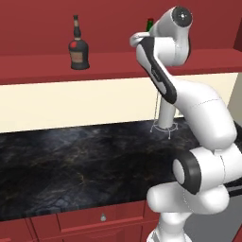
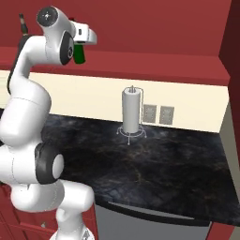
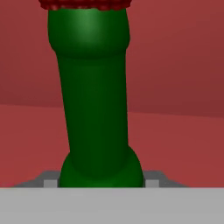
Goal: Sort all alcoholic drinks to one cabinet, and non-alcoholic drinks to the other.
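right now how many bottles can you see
2. A squat dark bottle stands on the red cabinet shelf, left. A slim green bottle sits between the pincer fingers, higher right. Others may be hidden behind the arm.

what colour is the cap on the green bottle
Red. The cap on the green bottle shows best in the hand view.

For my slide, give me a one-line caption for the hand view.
Close-up of the green bottle with its red cap, held between the gripper tips against the red cabinet.
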Controlling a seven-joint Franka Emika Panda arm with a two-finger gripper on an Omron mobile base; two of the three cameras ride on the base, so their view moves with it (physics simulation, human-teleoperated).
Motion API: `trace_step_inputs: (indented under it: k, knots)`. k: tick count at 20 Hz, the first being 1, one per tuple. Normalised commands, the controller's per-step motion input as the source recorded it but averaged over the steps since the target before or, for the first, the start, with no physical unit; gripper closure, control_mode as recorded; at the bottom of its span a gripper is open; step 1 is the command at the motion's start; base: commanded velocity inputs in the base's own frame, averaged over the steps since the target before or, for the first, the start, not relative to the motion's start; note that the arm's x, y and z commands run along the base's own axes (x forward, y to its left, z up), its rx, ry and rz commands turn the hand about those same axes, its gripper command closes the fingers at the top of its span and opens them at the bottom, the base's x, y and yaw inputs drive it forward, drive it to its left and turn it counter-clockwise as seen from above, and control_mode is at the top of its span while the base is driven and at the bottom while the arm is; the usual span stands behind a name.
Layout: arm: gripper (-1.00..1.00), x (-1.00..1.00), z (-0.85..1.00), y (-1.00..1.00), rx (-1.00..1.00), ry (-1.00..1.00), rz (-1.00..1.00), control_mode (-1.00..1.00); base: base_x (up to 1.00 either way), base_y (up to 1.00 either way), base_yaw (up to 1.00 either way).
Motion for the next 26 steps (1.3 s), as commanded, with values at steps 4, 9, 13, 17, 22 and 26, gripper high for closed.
trace_step_inputs:
  k: [4,9,13,17,22,26]
  knots:
    - [1.0,0.59,-0.19,0.0,0.0,0.04,0.0,-1.0,0.0,0.0,0.0]
    - [1.0,0.52,-0.17,0.0,0.0,0.03,0.0,-1.0,0.0,0.0,0.0]
    - [1.0,0.53,-0.18,0.0,0.0,0.02,0.0,-1.0,0.0,0.0,0.0]
    - [-1.0,0.38,-0.25,0.0,0.0,0.05,0.0,-1.0,0.0,0.0,0.0]
    - [-1.0,0.14,-0.13,0.0,0.0,0.03,0.0,-1.0,0.0,0.0,0.0]
    - [-1.0,0.0,-0.02,-0.05,0.0,0.0,0.0,-1.0,0.0,0.0,0.0]
